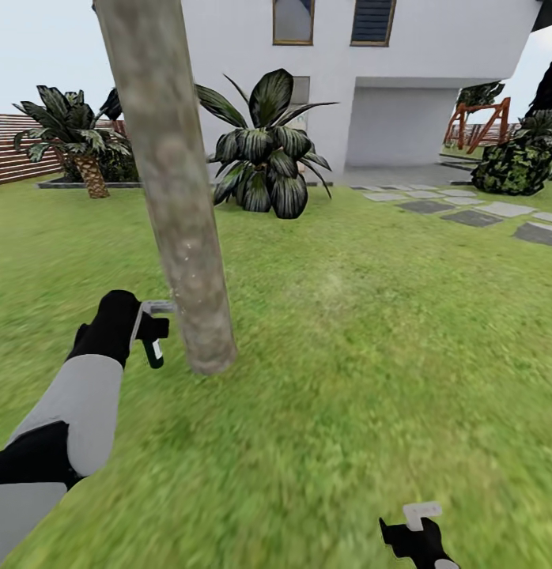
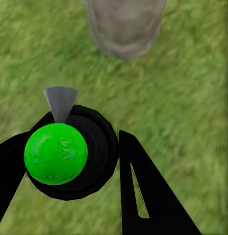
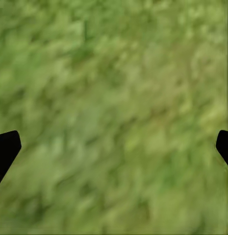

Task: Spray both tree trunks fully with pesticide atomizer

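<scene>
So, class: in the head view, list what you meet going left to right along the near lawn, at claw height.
Left claw holding the pesticide atomizer → tree trunk → open grass → right claw.

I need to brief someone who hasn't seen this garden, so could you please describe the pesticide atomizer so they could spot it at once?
Find the thick, pale mottled tree trunk rising from the lawn in front of the white house. Just beside its base, the left gripper holds the pesticide atomizer: a small dark bottle with a white label band and bright green round top with a small grey nozzle, the one small man-made item there.
</scene>
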### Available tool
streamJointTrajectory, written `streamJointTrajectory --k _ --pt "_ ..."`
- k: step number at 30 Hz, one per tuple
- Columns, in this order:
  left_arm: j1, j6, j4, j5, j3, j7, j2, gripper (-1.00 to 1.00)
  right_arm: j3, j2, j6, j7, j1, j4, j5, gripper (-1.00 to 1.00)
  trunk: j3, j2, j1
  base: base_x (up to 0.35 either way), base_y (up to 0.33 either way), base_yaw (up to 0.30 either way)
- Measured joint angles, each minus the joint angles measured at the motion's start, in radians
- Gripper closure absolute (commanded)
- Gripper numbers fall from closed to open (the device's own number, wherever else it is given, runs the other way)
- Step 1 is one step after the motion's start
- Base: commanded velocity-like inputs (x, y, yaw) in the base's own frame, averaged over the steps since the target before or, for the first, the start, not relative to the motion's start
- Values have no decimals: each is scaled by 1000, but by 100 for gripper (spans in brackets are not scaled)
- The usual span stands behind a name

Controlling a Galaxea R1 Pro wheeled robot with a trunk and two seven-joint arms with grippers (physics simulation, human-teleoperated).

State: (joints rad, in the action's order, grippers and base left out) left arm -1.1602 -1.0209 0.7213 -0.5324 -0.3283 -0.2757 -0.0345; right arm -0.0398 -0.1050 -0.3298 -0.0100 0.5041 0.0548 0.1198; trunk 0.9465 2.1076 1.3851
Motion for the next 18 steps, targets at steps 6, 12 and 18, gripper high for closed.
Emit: streamJointTrajectory --k 6,12,18 --pt "1 -1 0 -8 1 0 0 100 0 -1 0 -1 0 0 1 -100 0 0 0 108 -243 1" --pt "4 -1 0 -9 4 0 -5 100 0 -1 0 0 0 -1 1 -100 0 0 0 3 -275 0" --pt "5 0 0 -8 3 0 -13 100 0 -1 1 0 0 0 1 -100 0 0 0 68 -270 0"
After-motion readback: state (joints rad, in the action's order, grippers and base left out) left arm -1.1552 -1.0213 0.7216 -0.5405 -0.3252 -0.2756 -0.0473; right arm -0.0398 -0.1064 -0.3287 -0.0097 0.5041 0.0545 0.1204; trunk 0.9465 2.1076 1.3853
